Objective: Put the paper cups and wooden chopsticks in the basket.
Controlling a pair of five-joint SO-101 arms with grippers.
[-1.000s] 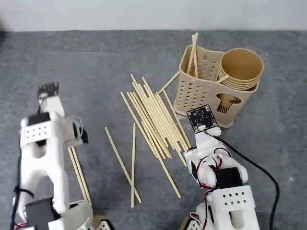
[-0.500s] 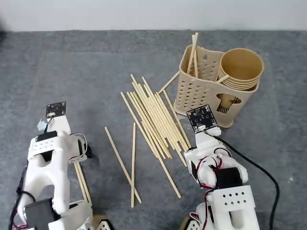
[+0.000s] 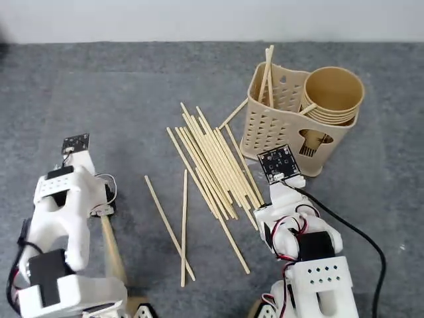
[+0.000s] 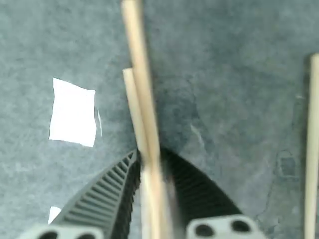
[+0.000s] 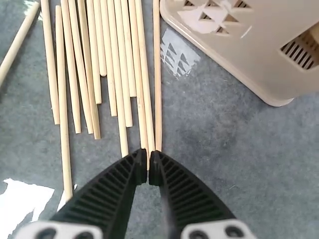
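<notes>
From the high view I take the basket (image 3: 281, 126) on the grey table (image 3: 132, 79) as my mark and place everything by it. The stack of paper cups (image 3: 333, 93) sits nested in the basket's compartment on the side away from the loose sticks. A few upright chopsticks (image 3: 267, 69) lean in its other compartment, their ends above the rim. The loose pile of chopsticks (image 3: 213, 162) lies flat on the table just beside the basket, fanned at a slant, with one thin stick (image 3: 233, 114) reaching to the basket's wall. Two stray chopsticks (image 3: 173, 228) lie crossed beyond the pile, farther from the basket. My right gripper (image 5: 148, 158) is near the basket's lower corner, its fingers clenched against each other, with the tips at the ends of the pile's two sticks nearest the basket. My left gripper (image 4: 148, 155) is well apart from the basket, past the strays. It is clenched on a held chopstick (image 4: 142, 74) that runs out between its fingers. A second chopstick (image 4: 130, 99) lies touching alongside, and I cannot tell whether that one is caught too.
</notes>
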